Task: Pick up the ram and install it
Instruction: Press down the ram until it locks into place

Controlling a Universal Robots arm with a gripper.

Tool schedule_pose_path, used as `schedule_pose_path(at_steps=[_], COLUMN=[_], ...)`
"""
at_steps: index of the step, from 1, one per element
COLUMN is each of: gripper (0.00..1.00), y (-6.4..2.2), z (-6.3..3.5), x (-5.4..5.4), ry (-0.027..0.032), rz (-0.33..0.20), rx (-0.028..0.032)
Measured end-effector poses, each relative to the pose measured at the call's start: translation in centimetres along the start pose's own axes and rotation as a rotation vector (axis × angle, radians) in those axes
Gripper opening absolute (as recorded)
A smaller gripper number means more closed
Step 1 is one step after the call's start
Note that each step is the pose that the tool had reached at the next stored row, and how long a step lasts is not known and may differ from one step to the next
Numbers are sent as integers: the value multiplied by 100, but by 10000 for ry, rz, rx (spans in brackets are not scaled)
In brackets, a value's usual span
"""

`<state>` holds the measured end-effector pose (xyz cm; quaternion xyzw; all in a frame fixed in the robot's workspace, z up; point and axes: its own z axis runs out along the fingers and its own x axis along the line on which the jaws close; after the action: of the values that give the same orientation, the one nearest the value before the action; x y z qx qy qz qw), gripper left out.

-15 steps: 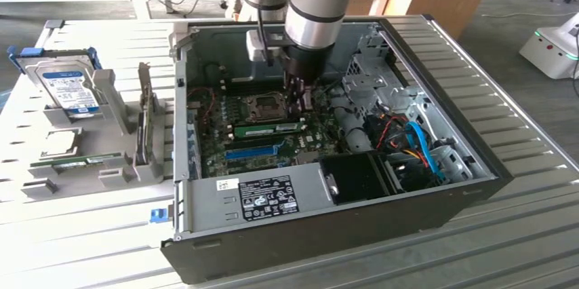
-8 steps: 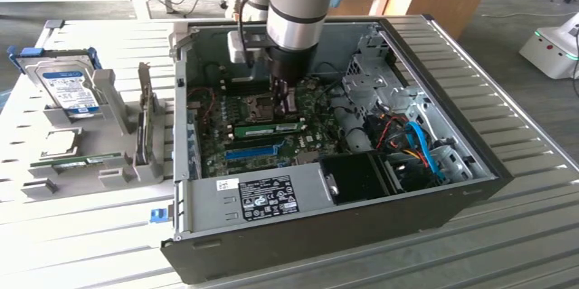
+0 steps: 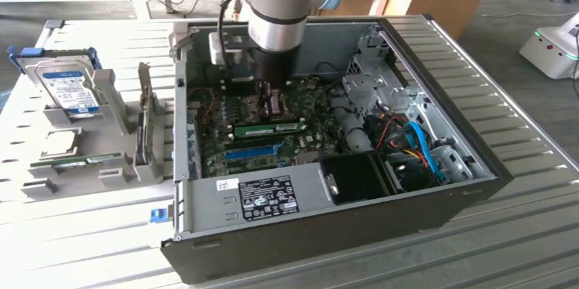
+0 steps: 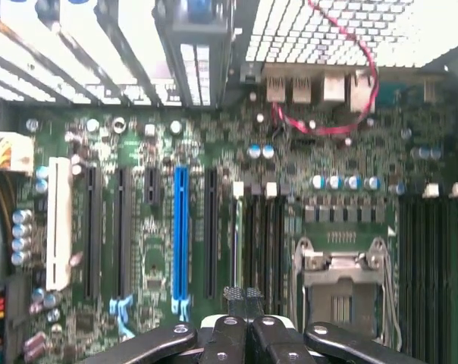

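Observation:
A ram stick [image 3: 268, 128], green with a pale label, stands on edge in a slot on the motherboard [image 3: 237, 141] inside the open computer case. In the wrist view this ram [image 4: 237, 227] is a thin pale edge between black slots, right of the long blue slot [image 4: 180, 227]. My gripper [image 3: 271, 104] hangs just above the motherboard, close over the stick's far side. The gripper [image 4: 244, 297] is shut, its dark fingertips [image 4: 233, 296] pressed together with nothing between them. A second green ram stick [image 3: 83, 161] lies on the grey holder outside the case, at the exterior view's left.
The grey holder [image 3: 108, 109] also carries a silver hard drive with a blue label [image 3: 65, 85]. Case walls [image 3: 452, 99] ring the motherboard. A black fan [image 3: 357, 177], coloured cables [image 3: 416, 143] and the empty processor socket [image 4: 343, 280] lie near the gripper.

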<state>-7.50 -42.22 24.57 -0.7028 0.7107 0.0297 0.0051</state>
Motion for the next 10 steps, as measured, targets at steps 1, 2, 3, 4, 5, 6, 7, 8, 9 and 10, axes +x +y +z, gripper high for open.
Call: schedule_pose_path(at_steps=[1, 2, 3, 4, 5, 6, 7, 8, 9, 10], gripper=[11, 11, 11, 11, 11, 11, 11, 11, 11, 11], y=[20, 38, 56, 69, 75, 75, 75, 76, 81, 93], z=[1, 2, 2, 3, 3, 4, 3, 3, 3, 3], x=[0, 0, 1, 1, 0, 0, 0, 1, 1, 2], ry=[0, 0, 0, 0, 0, 0, 0, 0, 1, 1], rz=[3, 2, 4, 4, 5, 5, 5, 4, 5, 5], rx=[1, 0, 0, 0, 0, 1, 0, 0, 0, 0])
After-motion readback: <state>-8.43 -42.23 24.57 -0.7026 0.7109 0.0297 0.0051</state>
